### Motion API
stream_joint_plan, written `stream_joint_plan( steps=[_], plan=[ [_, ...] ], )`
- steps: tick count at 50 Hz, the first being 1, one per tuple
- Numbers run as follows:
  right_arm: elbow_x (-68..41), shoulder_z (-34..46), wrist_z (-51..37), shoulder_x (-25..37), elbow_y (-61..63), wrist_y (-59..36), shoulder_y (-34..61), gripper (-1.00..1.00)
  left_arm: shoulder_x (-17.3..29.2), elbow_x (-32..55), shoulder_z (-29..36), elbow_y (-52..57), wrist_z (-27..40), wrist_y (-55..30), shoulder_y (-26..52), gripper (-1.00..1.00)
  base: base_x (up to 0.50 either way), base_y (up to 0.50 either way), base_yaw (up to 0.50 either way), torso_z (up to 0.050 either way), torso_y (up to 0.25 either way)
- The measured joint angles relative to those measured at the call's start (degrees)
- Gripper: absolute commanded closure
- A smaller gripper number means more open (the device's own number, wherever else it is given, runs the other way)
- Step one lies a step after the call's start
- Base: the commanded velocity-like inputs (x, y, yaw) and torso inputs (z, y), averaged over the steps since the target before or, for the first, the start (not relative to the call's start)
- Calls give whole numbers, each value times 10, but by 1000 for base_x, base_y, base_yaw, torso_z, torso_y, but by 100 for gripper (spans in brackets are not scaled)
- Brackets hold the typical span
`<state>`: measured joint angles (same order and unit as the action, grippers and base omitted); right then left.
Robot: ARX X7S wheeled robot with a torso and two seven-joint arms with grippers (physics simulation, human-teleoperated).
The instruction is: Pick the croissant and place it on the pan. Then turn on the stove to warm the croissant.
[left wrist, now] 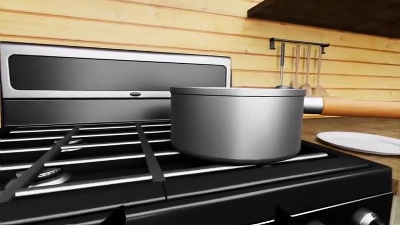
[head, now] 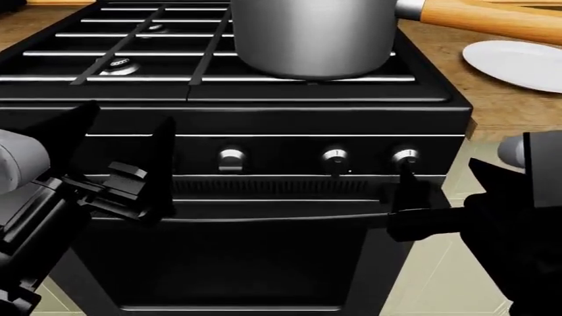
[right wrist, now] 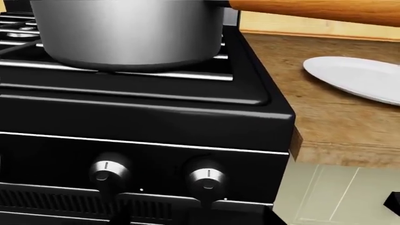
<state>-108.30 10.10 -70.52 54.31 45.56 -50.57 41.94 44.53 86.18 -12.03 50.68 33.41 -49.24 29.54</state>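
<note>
Both arms hang low before the stove. The left pincer gapes empty. The right pincer reaches beneath the rightmost knob; its spread is unclear.

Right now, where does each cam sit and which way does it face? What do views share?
Head: above the stove, looking down its front at the knobs; left gripper and right gripper both show, jaws apart.
Left wrist: low at the stove's front edge, facing across the grates to the pan and back wall; almost no robot body shows.
Right wrist: before the stove's right front corner, facing knobs and counter; only dark slivers at the frame's edge.
Shared: all three show the pan and the white plate.
</note>
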Motion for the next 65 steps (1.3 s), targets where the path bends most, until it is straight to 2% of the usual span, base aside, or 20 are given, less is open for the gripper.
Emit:
stream_joint_plan(
  steps=[65],
  plan=[
    [122, 50, 103, -44, -119, -30, 7, -100, -14, -48, 30, -23, -26, 5, 5, -100, 0, 0, 0, 0, 0]
  ],
)
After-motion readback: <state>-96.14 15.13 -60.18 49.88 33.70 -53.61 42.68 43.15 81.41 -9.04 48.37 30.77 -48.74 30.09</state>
